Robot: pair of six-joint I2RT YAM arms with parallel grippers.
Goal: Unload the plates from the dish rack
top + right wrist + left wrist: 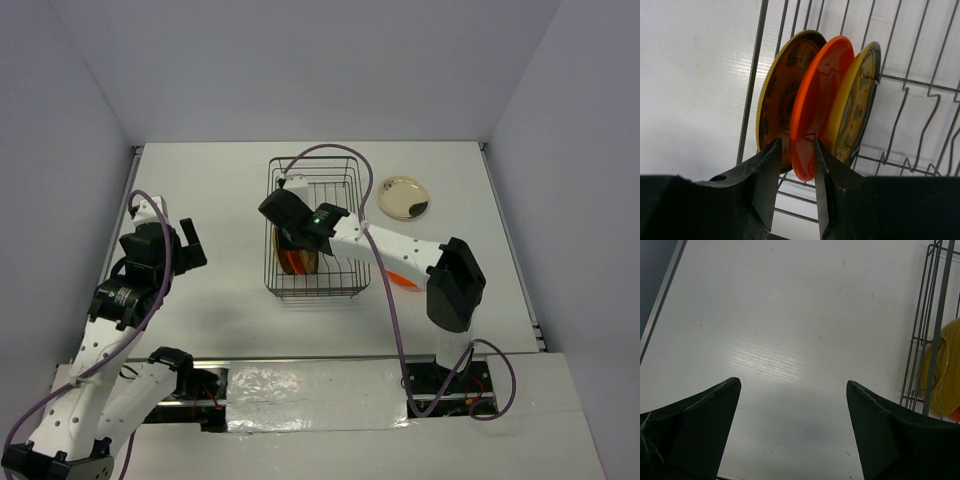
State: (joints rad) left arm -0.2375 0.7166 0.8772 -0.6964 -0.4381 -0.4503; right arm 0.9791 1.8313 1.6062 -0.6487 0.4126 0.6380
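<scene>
Right tool [796,145] closes on orange plate [820,90] in rack [752,80] on white table [790,315]; left tool [794,382] gapes.

Lab — bare white-walled enclosure [320,70]

left gripper [792,382] fingers spread wide above the white table [790,325]; at right, the dish rack [940,315] holds a yellow plate [951,385].

Glossy orange plate [815,105], dark wire rack [920,90]
</scene>
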